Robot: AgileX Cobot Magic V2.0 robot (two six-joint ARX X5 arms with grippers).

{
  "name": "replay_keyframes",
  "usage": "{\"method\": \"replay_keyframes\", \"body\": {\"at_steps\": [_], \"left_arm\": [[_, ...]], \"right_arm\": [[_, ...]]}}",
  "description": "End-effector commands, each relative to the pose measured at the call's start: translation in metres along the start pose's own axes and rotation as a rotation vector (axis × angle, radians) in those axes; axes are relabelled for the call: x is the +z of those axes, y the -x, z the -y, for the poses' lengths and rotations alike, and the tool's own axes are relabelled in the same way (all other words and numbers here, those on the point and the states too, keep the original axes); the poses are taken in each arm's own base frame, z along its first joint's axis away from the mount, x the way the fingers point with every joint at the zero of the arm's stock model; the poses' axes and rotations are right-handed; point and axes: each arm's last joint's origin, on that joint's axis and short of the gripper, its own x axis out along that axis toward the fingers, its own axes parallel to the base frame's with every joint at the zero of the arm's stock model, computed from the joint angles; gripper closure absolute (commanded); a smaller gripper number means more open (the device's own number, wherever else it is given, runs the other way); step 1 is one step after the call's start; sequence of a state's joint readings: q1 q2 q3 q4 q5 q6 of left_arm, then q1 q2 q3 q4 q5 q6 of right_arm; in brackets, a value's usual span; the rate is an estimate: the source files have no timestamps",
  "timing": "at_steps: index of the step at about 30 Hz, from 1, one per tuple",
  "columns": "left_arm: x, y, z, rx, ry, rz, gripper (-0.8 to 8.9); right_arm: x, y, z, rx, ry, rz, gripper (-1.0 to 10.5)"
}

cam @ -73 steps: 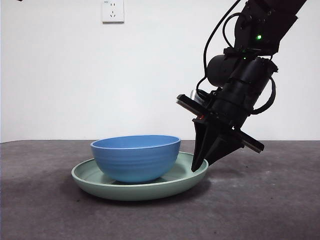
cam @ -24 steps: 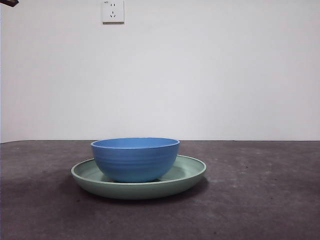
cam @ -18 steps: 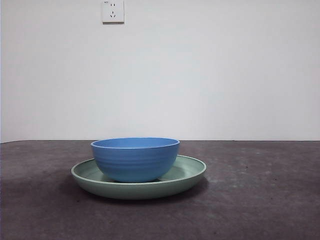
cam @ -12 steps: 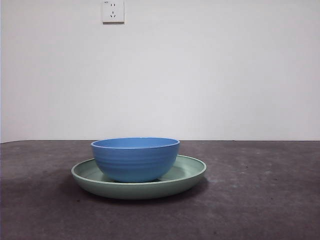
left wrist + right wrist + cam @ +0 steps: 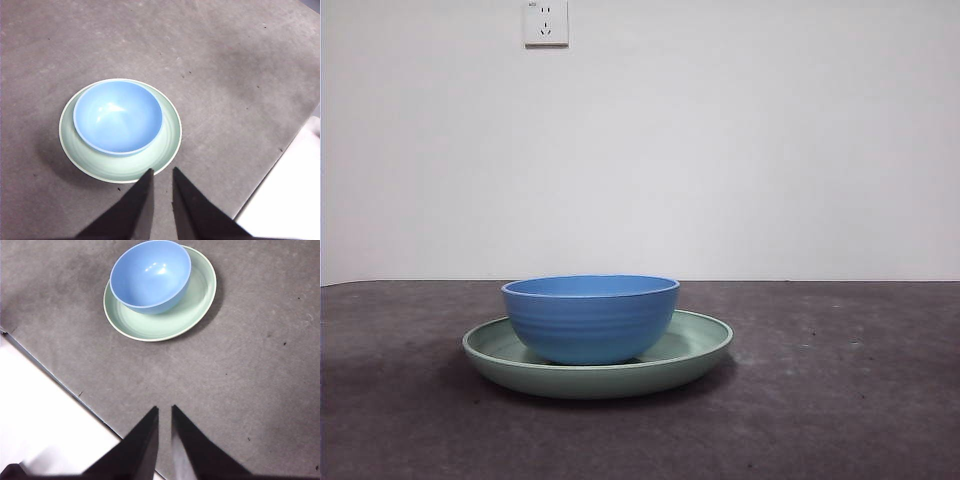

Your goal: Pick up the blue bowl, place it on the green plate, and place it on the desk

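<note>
The blue bowl (image 5: 591, 318) sits upright inside the green plate (image 5: 698, 350), a little to the left of the plate's centre, so more bare plate shows on the right. The plate rests flat on the dark worktop (image 5: 840, 400), left of centre in the front view. Neither arm shows in the front view. The wrist views look down from high up: the left gripper (image 5: 160, 182) hangs off to the side, clear of the plate, with its jaws almost together and holding nothing, and the right gripper (image 5: 164, 420) hangs well apart from the dishes over bare worktop, jaws likewise nearly closed and empty. By the look of it, the stacking and setting-down steps are done and the task is at or near its end. If anything is left, it would call only for both arms to stay clear so the bowl is not nudged off its seat.
</note>
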State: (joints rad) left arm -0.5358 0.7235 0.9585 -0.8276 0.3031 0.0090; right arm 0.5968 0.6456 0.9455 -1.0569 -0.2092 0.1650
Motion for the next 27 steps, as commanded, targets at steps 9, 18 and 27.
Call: {"method": "replay_keyframes", "body": {"at_steps": [9,18,27], "left_arm": [[-0.037,0.013,-0.026,0.241,0.087,0.189,7.54],[-0.120,-0.027,-0.051,0.453,0.073,0.435,7.54],[-0.160,-0.045,-0.063,0.647,0.170,0.464,7.54]], "right_arm": [[0.003,0.001,-0.002,0.009,0.003,0.013,9.1],[0.003,0.001,-0.002,0.009,0.003,0.013,9.1],[0.003,0.001,-0.002,0.009,0.003,0.013,9.1]]}}
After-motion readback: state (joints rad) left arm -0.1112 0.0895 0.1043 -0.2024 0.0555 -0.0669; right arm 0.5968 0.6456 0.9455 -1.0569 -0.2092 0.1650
